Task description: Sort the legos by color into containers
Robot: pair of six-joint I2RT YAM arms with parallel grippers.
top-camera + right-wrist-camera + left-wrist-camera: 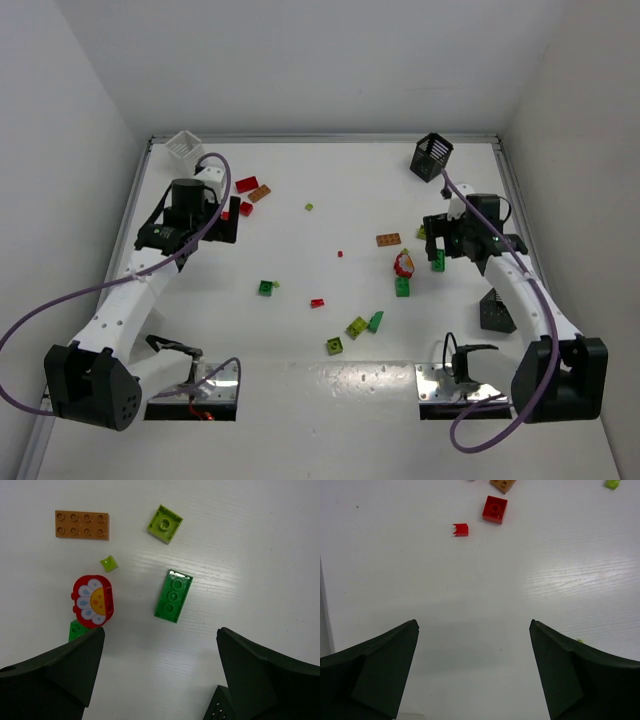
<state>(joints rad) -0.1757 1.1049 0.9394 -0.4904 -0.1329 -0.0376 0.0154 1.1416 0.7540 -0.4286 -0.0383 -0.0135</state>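
Legos lie scattered on the white table. My left gripper (210, 232) (474, 625) hangs open and empty over bare table; ahead lie a small red piece (461, 529), a red brick (495, 509) and an orange-brown brick (503, 484). My right gripper (462, 245) (160, 630) is open and empty, just short of a green brick (173, 595) (438, 260). A red flower piece (93, 601) sits by its left finger, with an orange-brown plate (82, 524) and a yellow-green brick (165, 524) beyond. A white basket (185, 145) and two black baskets (431, 156) (497, 312) stand near the edges.
More legos lie mid-table: a green one (266, 287), a red one (317, 302), yellow-green ones (356, 327) (334, 346) and a green one (376, 321). Metal base plates (200, 380) (450, 380) sit at the near edge. White walls enclose the table.
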